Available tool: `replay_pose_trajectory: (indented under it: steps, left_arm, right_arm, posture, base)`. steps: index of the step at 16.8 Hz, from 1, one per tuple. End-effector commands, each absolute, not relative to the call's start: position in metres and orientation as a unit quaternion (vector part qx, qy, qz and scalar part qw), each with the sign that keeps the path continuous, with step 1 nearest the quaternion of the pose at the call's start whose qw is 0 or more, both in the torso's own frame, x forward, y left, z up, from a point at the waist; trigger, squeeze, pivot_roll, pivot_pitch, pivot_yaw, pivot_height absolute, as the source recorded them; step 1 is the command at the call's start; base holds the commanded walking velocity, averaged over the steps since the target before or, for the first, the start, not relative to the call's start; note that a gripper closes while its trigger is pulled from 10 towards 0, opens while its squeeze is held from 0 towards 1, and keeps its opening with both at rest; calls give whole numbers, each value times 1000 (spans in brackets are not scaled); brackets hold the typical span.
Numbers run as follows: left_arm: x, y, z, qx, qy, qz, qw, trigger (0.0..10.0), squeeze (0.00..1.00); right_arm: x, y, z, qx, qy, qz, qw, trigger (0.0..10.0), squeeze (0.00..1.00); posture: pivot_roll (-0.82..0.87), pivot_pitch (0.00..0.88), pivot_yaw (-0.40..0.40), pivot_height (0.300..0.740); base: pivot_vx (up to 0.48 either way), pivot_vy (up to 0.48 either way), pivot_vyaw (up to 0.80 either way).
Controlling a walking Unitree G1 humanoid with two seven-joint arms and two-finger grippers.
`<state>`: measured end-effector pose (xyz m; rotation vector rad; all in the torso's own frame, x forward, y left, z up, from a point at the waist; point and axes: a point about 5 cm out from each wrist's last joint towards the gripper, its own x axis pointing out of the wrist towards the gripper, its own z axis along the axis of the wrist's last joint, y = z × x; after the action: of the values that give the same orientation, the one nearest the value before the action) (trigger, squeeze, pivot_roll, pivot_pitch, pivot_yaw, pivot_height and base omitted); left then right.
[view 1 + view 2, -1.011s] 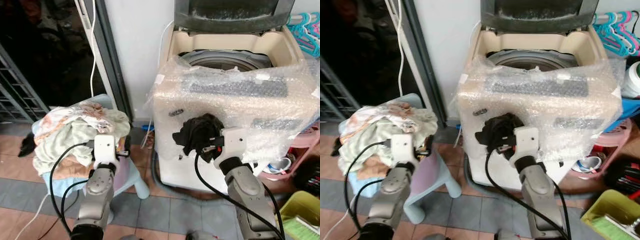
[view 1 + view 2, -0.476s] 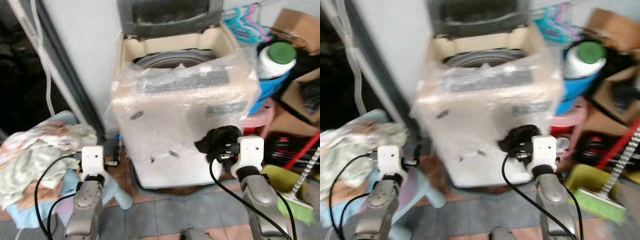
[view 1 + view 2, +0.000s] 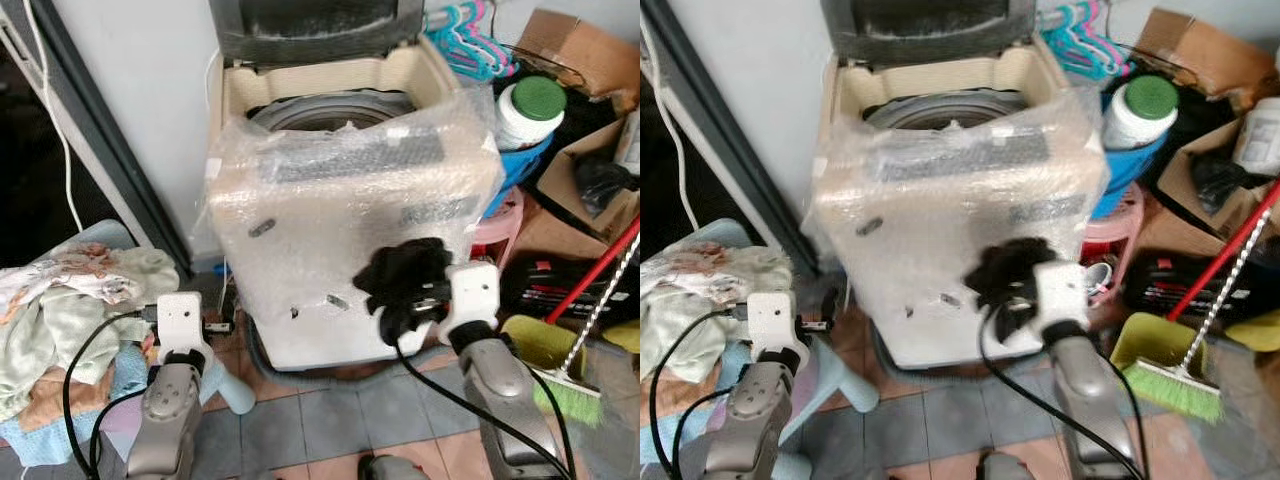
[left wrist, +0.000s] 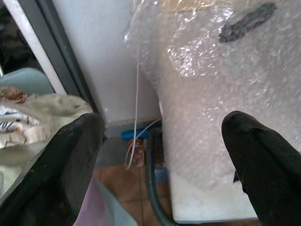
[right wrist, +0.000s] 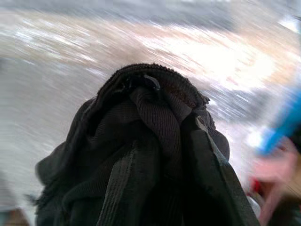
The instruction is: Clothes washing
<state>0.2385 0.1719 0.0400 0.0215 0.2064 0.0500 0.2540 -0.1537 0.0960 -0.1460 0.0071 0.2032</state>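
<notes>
A top-loading washing machine wrapped in bubble wrap stands against the wall with its lid up and its drum exposed. My right gripper is shut on a bunched black garment, held in front of the machine's front panel, below the rim. The right wrist view shows that dark ribbed cloth bulging over the fingers. My left gripper is open and empty, its fingers wide apart beside the machine's lower left corner. A pile of pale clothes lies on a light blue stool at the left.
A dark door frame runs left of the machine. Right of it are coloured hangers, a white bottle with a green cap, cardboard boxes and a green broom with a black-and-white handle. A grey hose lies at the machine's base.
The camera has swung right, so the machine now sits mid-frame and the clutter on its right has come into view. The right gripper still holds the black garment; the left stays open.
</notes>
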Motion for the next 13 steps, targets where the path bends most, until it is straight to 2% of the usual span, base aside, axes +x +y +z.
replay_pose_trajectory:
  steps: [1, 3, 5, 10, 13]
  left_arm:
    - [238, 173, 37, 10, 110, 20, 994, 10000, 0]
    - [243, 172, 38, 8, 106, 20, 994, 10000, 0]
    - [252, 167, 44, 1, 94, 12, 995, 10000, 0]
    - [252, 161, 41, -5, 96, 8, 995, 10000, 0]
    - [255, 160, 42, -7, 95, 9, 995, 10000, 0]
  right_arm:
    - [262, -142, 117, -81, -44, 137, 986, 10000, 0]
    - [276, -138, 135, -88, -79, 152, 981, 10000, 0]
    - [301, -138, 178, -92, -140, 165, 972, 10000, 0]
    - [319, -123, 229, -140, -220, 231, 937, 10000, 0]
    - [329, -114, 247, -141, -244, 241, 929, 10000, 0]
  posture:
    - [-91, 0, 99, 740]
    - [-95, 0, 111, 740]
    - [-94, 0, 104, 740]
    - [-105, 0, 100, 740]
    - [-100, 0, 95, 740]
  base:
    - [0, 0, 0]
    - [0, 0, 0]
    - [266, 0, 0]
    - [280, 0, 0]
    - [280, 0, 769]
